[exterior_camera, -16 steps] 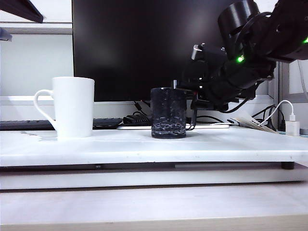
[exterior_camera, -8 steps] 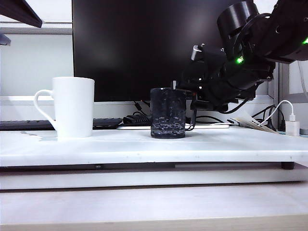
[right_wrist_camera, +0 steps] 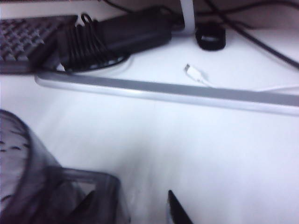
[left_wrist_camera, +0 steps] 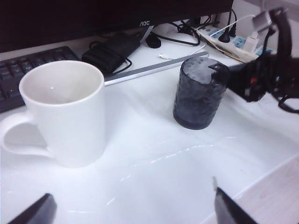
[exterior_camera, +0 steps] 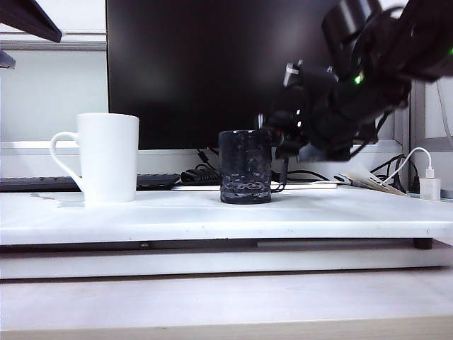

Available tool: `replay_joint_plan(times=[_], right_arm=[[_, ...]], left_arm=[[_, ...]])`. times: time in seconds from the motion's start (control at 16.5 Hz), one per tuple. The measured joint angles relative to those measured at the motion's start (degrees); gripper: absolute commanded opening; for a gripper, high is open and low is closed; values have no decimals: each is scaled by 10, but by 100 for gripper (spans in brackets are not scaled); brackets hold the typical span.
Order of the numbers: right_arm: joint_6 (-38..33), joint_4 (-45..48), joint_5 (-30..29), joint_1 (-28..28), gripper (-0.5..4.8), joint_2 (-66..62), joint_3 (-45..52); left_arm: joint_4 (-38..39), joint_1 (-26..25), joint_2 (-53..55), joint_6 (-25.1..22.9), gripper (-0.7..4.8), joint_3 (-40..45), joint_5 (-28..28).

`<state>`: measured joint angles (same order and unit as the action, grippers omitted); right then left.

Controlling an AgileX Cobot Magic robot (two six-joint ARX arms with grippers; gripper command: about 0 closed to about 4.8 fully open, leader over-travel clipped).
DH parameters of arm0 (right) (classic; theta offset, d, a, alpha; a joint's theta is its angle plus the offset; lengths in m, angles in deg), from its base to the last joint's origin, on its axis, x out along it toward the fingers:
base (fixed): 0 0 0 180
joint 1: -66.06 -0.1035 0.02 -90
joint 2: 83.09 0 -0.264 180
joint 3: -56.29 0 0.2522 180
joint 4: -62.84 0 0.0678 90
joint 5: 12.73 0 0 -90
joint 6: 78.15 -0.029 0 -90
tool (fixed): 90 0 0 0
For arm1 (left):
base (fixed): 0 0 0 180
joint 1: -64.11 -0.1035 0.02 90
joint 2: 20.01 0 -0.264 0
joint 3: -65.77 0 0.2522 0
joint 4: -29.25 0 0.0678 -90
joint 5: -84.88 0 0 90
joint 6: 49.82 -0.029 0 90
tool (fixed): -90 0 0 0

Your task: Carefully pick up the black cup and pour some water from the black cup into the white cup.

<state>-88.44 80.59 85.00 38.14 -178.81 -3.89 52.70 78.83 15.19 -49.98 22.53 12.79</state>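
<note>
Beside the black cup [exterior_camera: 245, 167], at its rim, the right gripper [exterior_camera: 277, 138] stands partly parted, holding nothing. Well apart, the white cup [exterior_camera: 107, 157] waits upright on the table [exterior_camera: 297, 216]. Left gripper [left_wrist_camera: 133, 205] hovers wide open, empty. Lifting and pouring both remain undone.

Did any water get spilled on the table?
Maybe. Thin shiny streaks lie on the table in front of both cups, seen from the left wrist; they look wet but could be glare. Both cups stand upright.
</note>
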Motion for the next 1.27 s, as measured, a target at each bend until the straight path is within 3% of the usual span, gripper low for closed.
replay_joint_plan(times=[0.3,0.55,0.67,0.79,1.03,1.15,1.27], right_arm=[[0,-157,-1,-1,181,103,4],[0,-203,-14,-1,181,299,45],[21,-243,-14,-1,181,472,44],[44,-320,-14,-1,181,604,44],[48,-504,-15,-6,180,801,49],[48,-556,-17,-3,181,863,101],[43,-542,-30,-2,181,899,216]], left_arm=[[-8,0,-14,0,479,0,0],[-22,0,-142,40,479,-2,0],[-20,0,-251,49,479,-6,-9],[30,0,-346,49,479,-6,-17],[167,0,-346,75,479,-10,3],[189,0,-346,77,479,20,-7],[137,0,-344,119,479,120,-10]])
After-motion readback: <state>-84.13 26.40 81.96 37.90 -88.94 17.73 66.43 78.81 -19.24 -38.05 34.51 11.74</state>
